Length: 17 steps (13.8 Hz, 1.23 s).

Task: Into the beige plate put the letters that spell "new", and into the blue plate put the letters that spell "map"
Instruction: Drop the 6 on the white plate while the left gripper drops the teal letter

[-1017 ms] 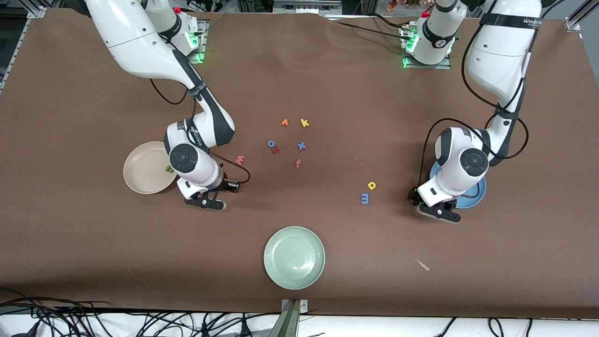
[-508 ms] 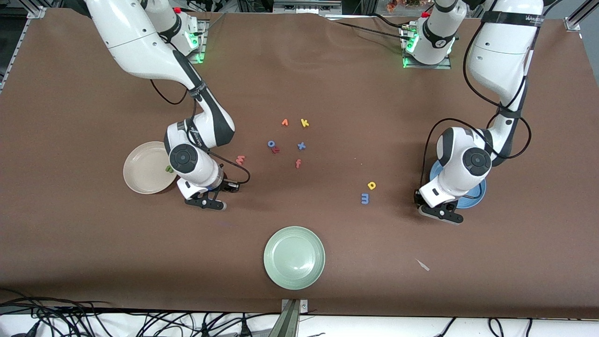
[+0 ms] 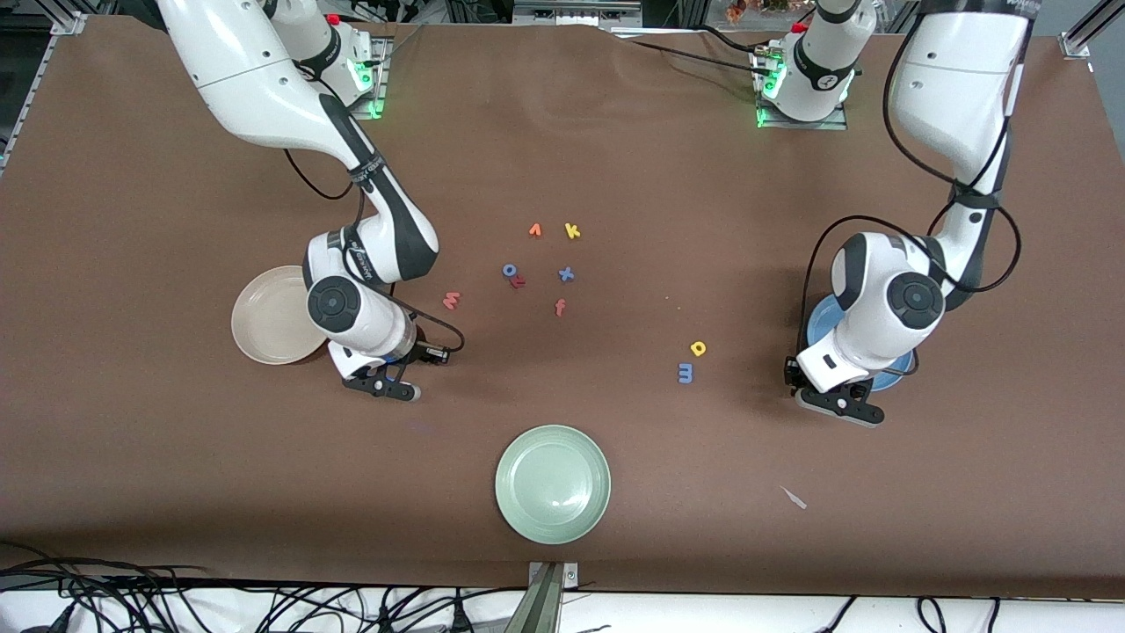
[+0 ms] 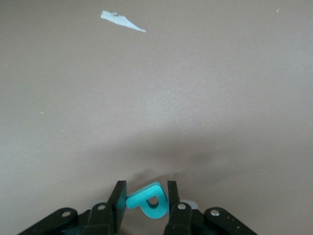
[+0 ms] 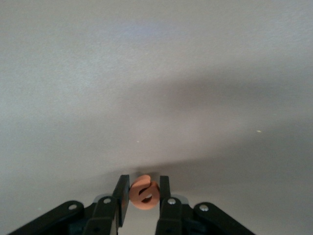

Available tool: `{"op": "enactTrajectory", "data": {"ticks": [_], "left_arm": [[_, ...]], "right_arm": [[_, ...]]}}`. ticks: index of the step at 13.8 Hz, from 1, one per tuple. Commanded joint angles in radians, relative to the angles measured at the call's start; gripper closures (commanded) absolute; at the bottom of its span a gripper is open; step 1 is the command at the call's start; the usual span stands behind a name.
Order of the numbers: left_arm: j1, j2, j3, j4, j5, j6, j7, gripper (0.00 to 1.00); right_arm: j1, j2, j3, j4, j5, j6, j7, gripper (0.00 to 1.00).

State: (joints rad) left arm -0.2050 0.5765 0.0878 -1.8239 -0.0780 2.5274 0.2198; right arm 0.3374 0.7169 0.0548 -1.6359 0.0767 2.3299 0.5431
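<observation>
Teal p (image 4: 147, 200) sits clamped in the left pincer (image 4: 145, 201) near the blue plate (image 3: 822, 318); orange e (image 5: 143, 191) is pinched by the right pincer (image 5: 142, 193) beside the beige plate (image 3: 264, 321), each ready for its plate.

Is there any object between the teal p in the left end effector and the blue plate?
Nothing visible. The left end effector holds the teal p beside the blue plate, with only bare table near them.

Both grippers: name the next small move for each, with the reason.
Probably lift and carry. The left gripper is shut on the teal p, so take it over the blue plate; the right gripper, shut on the orange e, goes over the beige plate.
</observation>
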Motion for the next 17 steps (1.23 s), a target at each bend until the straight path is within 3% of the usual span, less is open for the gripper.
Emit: {"op": "enactTrajectory", "data": {"ticks": [1, 4, 5, 6, 7, 8, 13, 17], "left_arm": [[0.053, -0.069, -0.003, -0.015, 0.018, -0.077, 0.012, 0.95], [0.104, -0.083, -0.002, -0.049, 0.020, -0.113, 0.102, 0.94], [0.117, -0.083, -0.002, -0.070, 0.018, -0.113, 0.130, 0.90], [0.127, -0.083, -0.002, -0.092, 0.018, -0.113, 0.128, 0.75], [0.128, -0.083, -0.002, -0.110, 0.009, -0.113, 0.124, 0.41], [0.128, -0.083, -0.003, -0.114, 0.006, -0.113, 0.118, 0.26], [0.093, -0.083, -0.026, -0.081, -0.058, -0.111, 0.090, 0.26], [-0.091, -0.008, -0.028, -0.032, -0.262, -0.090, 0.076, 0.24]], "right_arm": [[-0.017, -0.019, -0.006, 0.033, 0.008, -0.101, -0.079, 0.76], [-0.018, -0.094, -0.061, -0.021, 0.006, -0.196, -0.259, 0.76], [-0.020, -0.126, -0.081, -0.065, 0.006, -0.193, -0.308, 0.76], [-0.018, -0.157, -0.099, -0.109, 0.005, -0.184, -0.363, 0.76], [-0.020, -0.192, -0.116, -0.161, 0.005, -0.149, -0.408, 0.76], [-0.020, -0.235, -0.134, -0.227, 0.005, -0.103, -0.461, 0.76], [-0.020, -0.338, -0.226, -0.484, 0.011, 0.124, -0.714, 0.76], [-0.031, -0.324, -0.277, -0.501, 0.026, 0.143, -0.847, 0.73]]}}
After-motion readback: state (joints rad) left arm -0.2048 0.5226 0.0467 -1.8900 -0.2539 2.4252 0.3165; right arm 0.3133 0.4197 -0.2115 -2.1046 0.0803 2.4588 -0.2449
